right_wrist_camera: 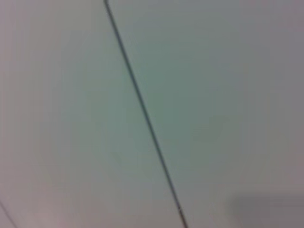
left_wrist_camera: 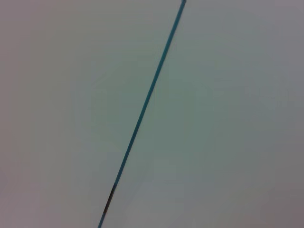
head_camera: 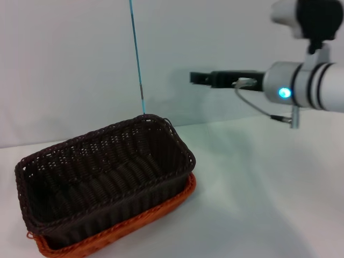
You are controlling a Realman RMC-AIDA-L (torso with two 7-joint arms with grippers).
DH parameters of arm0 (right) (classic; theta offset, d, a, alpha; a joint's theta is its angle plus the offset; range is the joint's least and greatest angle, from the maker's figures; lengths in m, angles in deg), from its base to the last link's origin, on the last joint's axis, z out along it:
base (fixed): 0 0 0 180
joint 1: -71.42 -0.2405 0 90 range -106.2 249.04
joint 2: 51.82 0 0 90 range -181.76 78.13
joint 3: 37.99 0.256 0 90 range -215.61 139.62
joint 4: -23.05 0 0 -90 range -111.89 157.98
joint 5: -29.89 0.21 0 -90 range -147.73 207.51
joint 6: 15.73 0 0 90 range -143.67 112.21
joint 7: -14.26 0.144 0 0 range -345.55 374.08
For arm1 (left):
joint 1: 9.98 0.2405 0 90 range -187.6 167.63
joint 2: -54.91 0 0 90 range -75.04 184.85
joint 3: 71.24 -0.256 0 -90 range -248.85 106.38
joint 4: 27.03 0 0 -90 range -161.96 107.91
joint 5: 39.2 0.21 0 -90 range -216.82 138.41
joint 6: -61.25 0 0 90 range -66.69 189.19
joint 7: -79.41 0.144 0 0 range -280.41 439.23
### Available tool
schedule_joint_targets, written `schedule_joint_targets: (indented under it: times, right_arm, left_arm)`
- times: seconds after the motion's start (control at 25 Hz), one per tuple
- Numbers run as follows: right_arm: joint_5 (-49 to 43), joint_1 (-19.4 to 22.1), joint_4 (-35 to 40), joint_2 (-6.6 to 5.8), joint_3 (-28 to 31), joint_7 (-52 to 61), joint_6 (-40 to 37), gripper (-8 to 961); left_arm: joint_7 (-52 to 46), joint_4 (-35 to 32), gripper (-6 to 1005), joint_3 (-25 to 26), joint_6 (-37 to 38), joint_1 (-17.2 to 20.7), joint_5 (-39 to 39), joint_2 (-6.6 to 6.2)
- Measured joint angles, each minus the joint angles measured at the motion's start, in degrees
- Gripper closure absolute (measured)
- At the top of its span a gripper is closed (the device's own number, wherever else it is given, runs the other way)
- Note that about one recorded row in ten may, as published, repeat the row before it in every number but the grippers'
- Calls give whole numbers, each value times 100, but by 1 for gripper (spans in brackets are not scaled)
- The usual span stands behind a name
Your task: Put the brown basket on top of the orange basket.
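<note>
The brown basket [head_camera: 105,177] sits nested in the orange basket [head_camera: 129,223] on the white desk [head_camera: 258,193], so the stacking looks done; one basket of each colour, two in all. The right tool [head_camera: 201,78] hangs raised and well apart, holding nothing, grip state unclear; the left tool is unseen

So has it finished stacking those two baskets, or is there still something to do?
It looks finished. The brown basket sits nested on the orange basket, whose rim shows only along the near and right edges beneath it. Nothing is in hand: the right tool is up in the air to the right, away from both baskets, carrying nothing. The left arm is out of sight. Nothing seems left to do.
</note>
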Motion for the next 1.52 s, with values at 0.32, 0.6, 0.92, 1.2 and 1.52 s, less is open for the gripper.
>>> schedule_joint_targets:
  times: [0.32,0.6,0.92,1.2,1.52]
  right_arm:
    - [1081,460,-127,12,451,-1164,-8,153]
    - [2944,436,847,-2,1222,-2868,532,153]
    - [3602,182,2100,-15,2231,-4727,1556,153]
    - [3618,140,3011,-8,2499,-6150,1611,153]
    - [3626,124,3284,3,2582,-6629,1405,153]
  left_arm:
    - [6,16,199,60,-45,30,-205,85]
    - [26,36,198,99,-153,72,-309,191]
    - [42,-2,198,101,-428,101,-309,228]
    - [297,-117,198,107,-591,156,-310,460]
    - [776,-289,197,288,-631,194,-306,715]
